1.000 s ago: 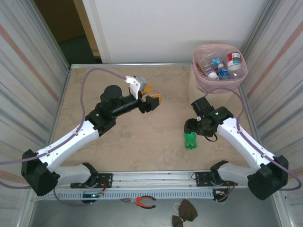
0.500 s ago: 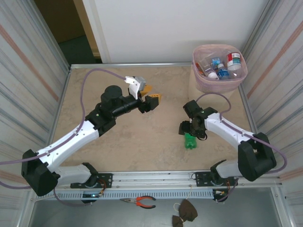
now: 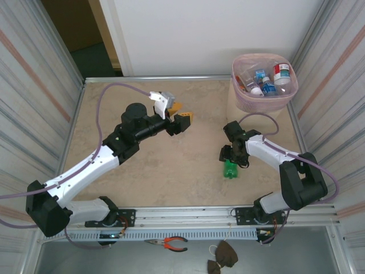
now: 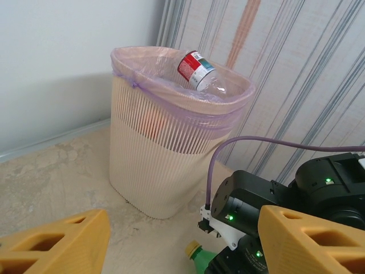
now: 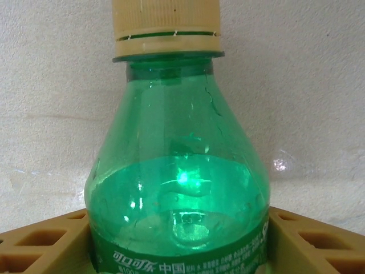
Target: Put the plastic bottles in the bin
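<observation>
A: Where is the green plastic bottle [image 3: 230,169] lying?
B: Right of centre on the table [image 3: 171,171]. The right hand [image 5: 181,245] is closing on its body, which is likely light, slippery and crushable. The left hand [image 4: 182,240] is hanging open.

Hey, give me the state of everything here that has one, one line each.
green bottle: capped, lying on the table, between jaws.
bin: upright, open, holding several bottles.
left gripper: jaws open, empty.
right gripper: jaws closing on the green bottle.
</observation>
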